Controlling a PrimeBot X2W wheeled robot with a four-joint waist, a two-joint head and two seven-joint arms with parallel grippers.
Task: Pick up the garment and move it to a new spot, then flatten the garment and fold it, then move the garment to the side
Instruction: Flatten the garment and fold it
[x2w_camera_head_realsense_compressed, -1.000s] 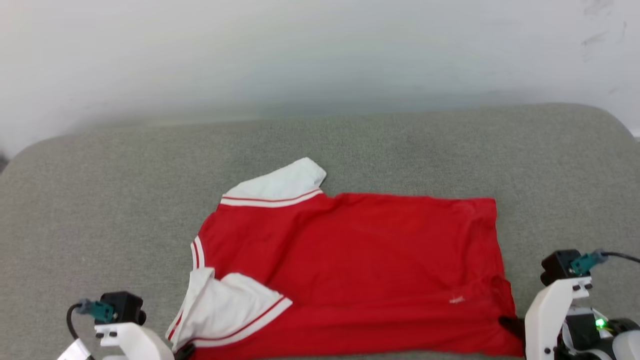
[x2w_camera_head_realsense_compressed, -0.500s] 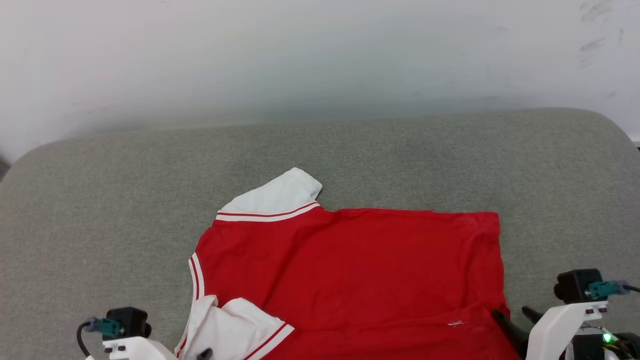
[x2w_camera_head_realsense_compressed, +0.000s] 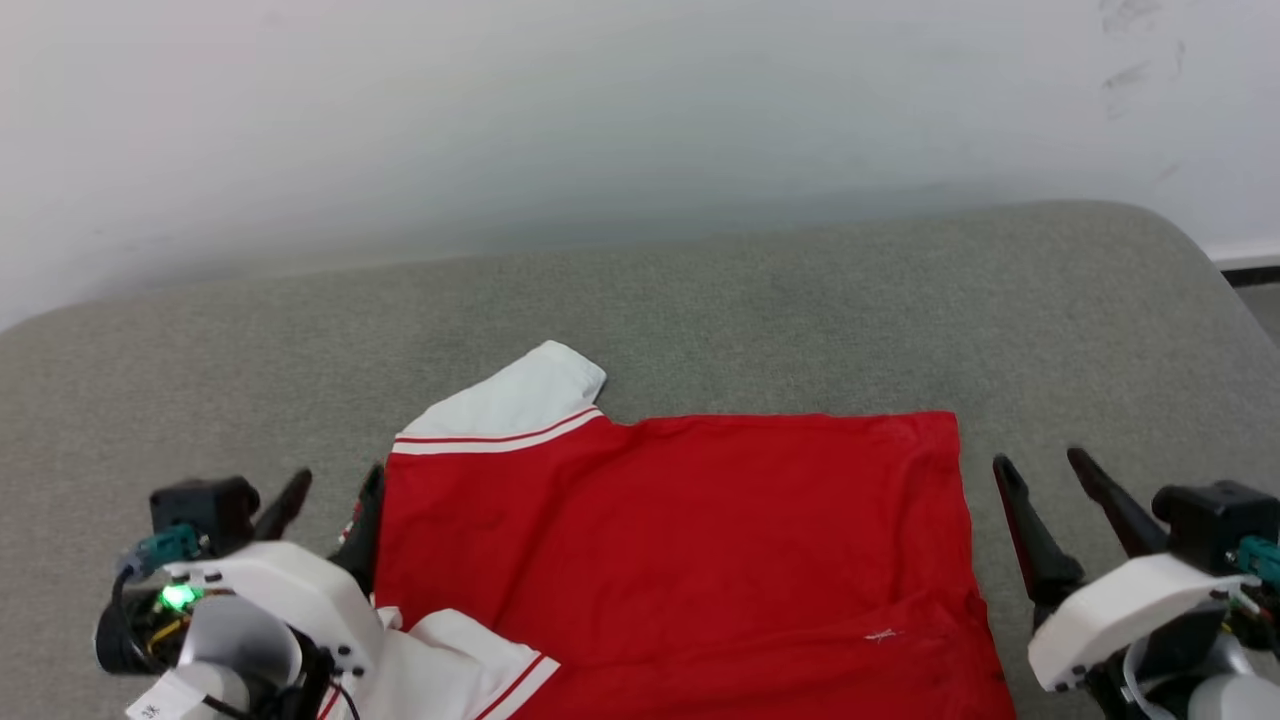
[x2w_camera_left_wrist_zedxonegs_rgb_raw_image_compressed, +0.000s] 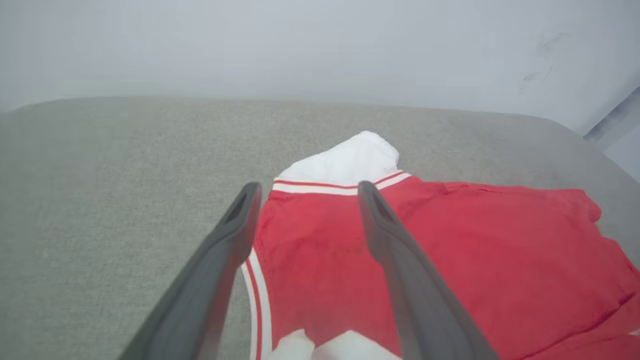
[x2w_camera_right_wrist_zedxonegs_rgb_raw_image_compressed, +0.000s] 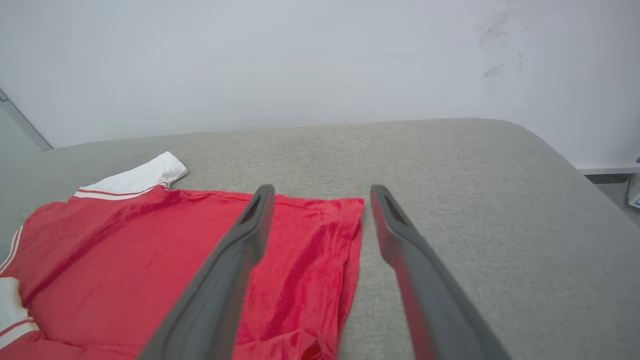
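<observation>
Open grey padding (x2w_camera_head_realsense_compressed: 700, 290) beside and beyond the garment (x2w_camera_head_realsense_compressed: 690, 540); wall (x2w_camera_head_realsense_compressed: 600, 110) behind.

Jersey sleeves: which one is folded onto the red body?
The near sleeve, beside the left hand, crumpled over red fabric; the far sleeve sticks out flat on the grey cushion.

garment (x2w_camera_head_realsense_compressed: 680, 550) lies spread on the padded surface (x2w_camera_head_realsense_compressed: 700, 290), toward its near side, with the wall (x2w_camera_head_realsense_compressed: 600, 100) behind. far sleeve (x2w_camera_head_realsense_compressed: 520, 400) sticks out at the back left corner, and near sleeve (x2w_camera_head_realsense_compressed: 440, 670) lies folded onto the front left corner. left gripper (x2w_camera_head_realsense_compressed: 338, 478) sits at the garment's left edge, right gripper (x2w_camera_head_realsense_compressed: 1040, 462) just beside its right edge.
</observation>
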